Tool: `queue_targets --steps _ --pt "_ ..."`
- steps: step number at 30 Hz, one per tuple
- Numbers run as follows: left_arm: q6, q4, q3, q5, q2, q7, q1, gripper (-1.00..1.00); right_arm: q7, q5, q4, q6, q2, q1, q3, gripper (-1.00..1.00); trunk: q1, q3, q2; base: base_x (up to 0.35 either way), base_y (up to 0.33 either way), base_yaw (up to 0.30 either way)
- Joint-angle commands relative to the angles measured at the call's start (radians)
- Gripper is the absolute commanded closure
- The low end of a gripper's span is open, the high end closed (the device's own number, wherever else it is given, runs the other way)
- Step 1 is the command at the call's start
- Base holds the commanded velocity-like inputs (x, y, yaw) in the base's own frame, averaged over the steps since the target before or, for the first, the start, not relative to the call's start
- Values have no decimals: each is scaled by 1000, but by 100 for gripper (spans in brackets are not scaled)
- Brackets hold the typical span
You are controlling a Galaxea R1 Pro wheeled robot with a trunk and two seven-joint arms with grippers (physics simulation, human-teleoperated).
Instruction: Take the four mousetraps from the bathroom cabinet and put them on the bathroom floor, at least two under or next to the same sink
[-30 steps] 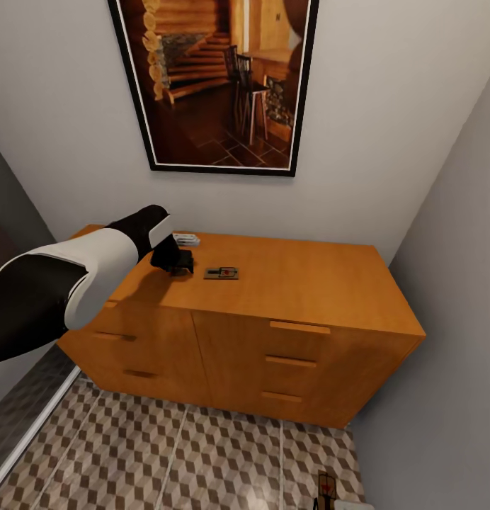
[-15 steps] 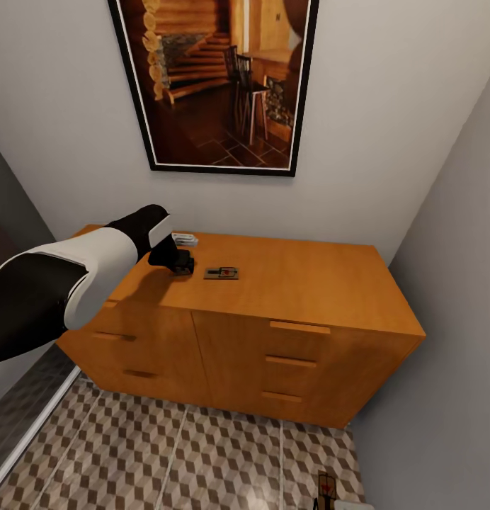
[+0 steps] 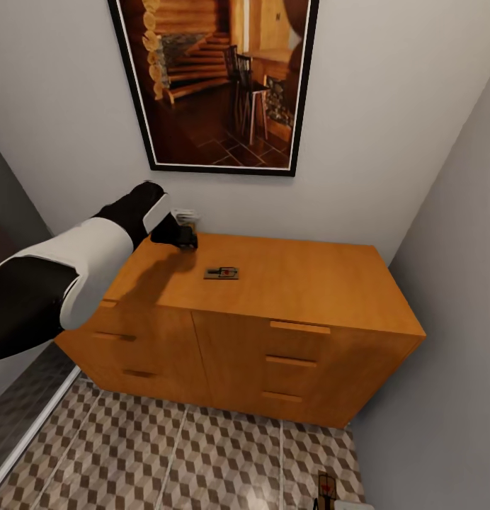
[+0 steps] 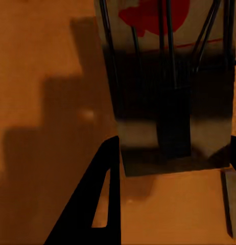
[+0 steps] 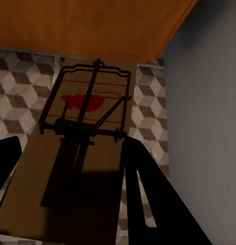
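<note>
Right gripper [image 5: 67, 204] clamps a mousetrap [image 5: 82, 153] low over the cube-patterned bathroom floor [image 3: 202, 453] at five o'clock. At ten o'clock, above the cabinet [image 3: 273, 283] top, the left gripper [image 3: 180, 235] pinches another trap [image 4: 169, 76]. One spare mousetrap [image 3: 221, 273] lies mid-cabinet; my call is to carry level and release low.

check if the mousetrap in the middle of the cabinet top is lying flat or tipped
Lying flat: the mousetrap rests board-down on the cabinet top, red spot facing up.

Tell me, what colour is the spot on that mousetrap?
Red, clearest in the head view on the mousetrap.
</note>
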Motion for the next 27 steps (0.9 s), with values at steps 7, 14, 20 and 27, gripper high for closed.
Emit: queue_targets --steps 7,14,20,27 --pt "5 -43 0 8 3 9 0 100 -4 -3 1 -2 0 -1 9 100 0 -1 0 0 0 0" --pt "6 -34 0 8 5 9 0 100 -4 -3 1 -2 0 -1 8 100 0 -1 0 -7 0 0" --pt "4 -13 1 8 7 9 0 100 -4 -3 1 0 0 -1 8 100 0 -1 0 -219 0 0" --pt "4 -9 0 8 8 9 0 100 -4 -3 1 0 0 -1 8 100 0 -1 0 -319 58 0"
